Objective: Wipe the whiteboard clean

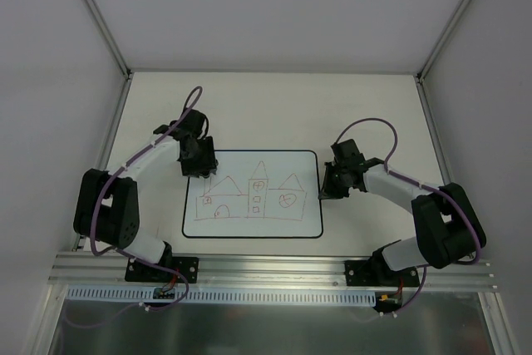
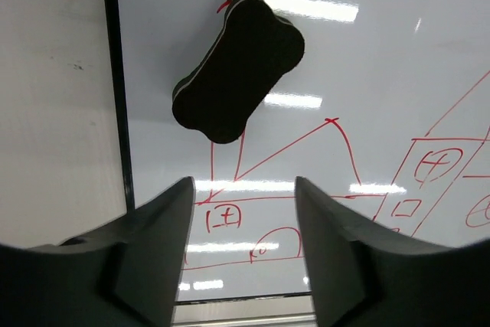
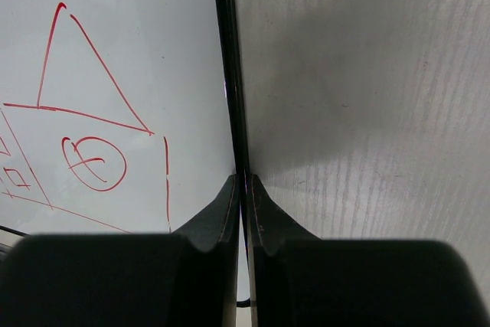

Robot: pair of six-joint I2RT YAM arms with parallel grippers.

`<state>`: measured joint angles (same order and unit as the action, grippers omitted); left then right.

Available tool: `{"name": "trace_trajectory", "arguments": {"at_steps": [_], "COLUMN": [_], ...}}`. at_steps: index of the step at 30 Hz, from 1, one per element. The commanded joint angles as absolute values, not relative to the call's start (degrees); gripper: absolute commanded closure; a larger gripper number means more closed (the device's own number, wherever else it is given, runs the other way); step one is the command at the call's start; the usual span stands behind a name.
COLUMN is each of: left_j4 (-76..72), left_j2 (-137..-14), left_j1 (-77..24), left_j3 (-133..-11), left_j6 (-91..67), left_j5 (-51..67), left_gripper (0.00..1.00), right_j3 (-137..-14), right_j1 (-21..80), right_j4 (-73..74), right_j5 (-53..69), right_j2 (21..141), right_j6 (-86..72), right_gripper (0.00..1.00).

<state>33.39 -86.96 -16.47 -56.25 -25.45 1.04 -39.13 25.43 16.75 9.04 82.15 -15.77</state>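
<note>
Where the flat white, black-bordered whiteboard (image 1: 249,229) lies mid-table, your right gripper (image 3: 243,181) pinches its right edge. Your left gripper (image 2: 243,189) hangs spread over the far-left corner, a dark bone-shaped eraser (image 2: 237,67) just ahead, white tabletop (image 1: 274,114) running beyond.

The whiteboard (image 1: 307,222) is smooth and glossy, mirroring the lights. The eraser (image 2: 237,67) lying on it looks matt and felt-like. The table (image 3: 367,97) beside the whiteboard is matt white with faint grain. The left gripper (image 2: 243,183) over it has matt, dark plastic fingers (image 2: 153,250).
</note>
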Motion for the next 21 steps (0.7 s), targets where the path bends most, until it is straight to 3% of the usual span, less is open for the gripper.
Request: {"name": "trace_trajectory", "arguments": {"at_steps": [1, 2, 4, 21], "left_j4": [34.5, 34.5, 34.5, 34.4], "left_j2": [-85.0, -85.5, -87.6, -101.0], "left_j1": [-16.4, -16.4, -16.4, -12.6], "left_j3": [-60.5, -61.4, -63.5, -70.2], "left_j6": [-22.2, -21.4, -19.3, -14.9], "left_j5": [-1.9, -2.2, -1.8, 2.4], "left_gripper": [0.44, 0.33, 0.26, 0.34], "right_j3": [-37.4, -37.4, -37.3, -37.2], "right_j1": [25.8, 25.9, 25.9, 26.0], "right_j4": [17.2, 17.2, 17.1, 16.4], "right_j5": [7.3, 7.3, 7.5, 8.9], "right_j2": [83.5, 83.6, 83.6, 83.8], "right_j6": [-14.5, -14.5, -14.4, -13.7], "right_gripper": [0.94, 0.94, 0.94, 0.94]}}
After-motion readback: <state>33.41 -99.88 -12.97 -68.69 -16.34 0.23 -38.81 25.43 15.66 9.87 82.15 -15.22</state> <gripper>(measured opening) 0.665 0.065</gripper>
